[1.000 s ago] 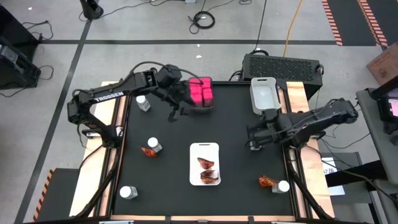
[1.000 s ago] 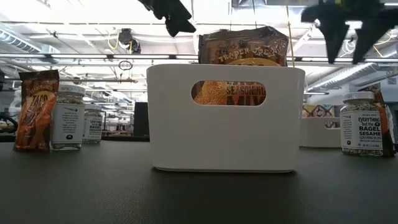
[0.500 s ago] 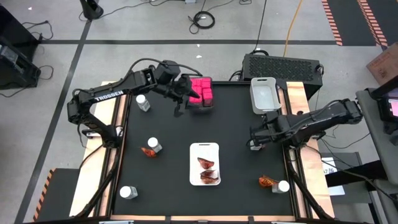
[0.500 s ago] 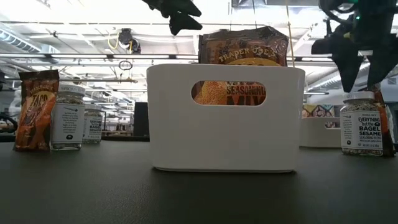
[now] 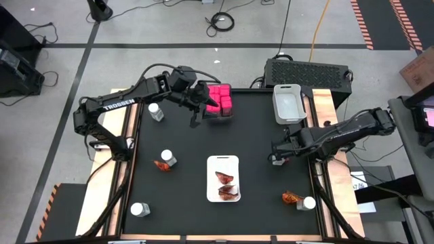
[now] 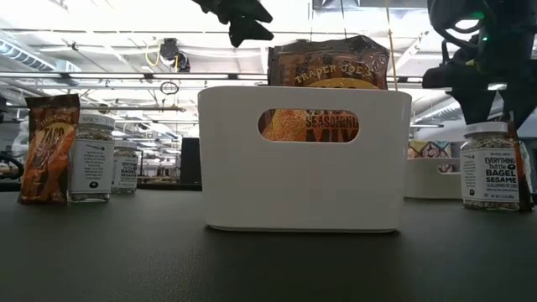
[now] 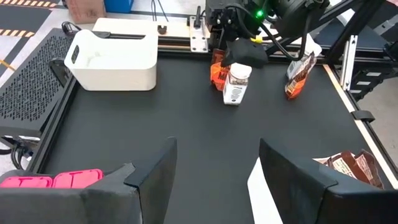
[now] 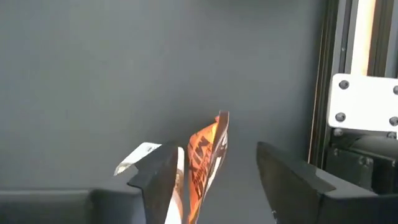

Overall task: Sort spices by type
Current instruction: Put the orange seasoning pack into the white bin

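My right gripper [image 5: 276,154] is open at the table's right side, low over a clear white-capped jar [image 6: 489,165] and a red-orange packet [image 8: 206,163] that stand together on the table. In the right wrist view its fingers stand on either side of the packet's top edge. The jar [image 7: 236,83] and packet also show in the left wrist view, under the right gripper. My left gripper [image 5: 197,103] is open and empty above the table, just left of the pink cube boxes [image 5: 220,100] at the far middle.
A white tray [image 5: 223,163] at the middle holds two packets. A white bin [image 5: 287,103] stands at the far right. Jars stand at the far left [image 5: 156,112], the left middle [image 5: 167,157] beside a packet, the near left [image 5: 140,209], and the near right [image 5: 309,202] beside a packet [image 5: 291,198].
My right gripper has come down toward the jar and packet at the right and now hangs just above them. My left gripper has gone toward the far edge, closer to the pink boxes, then kept still. Both stay open.
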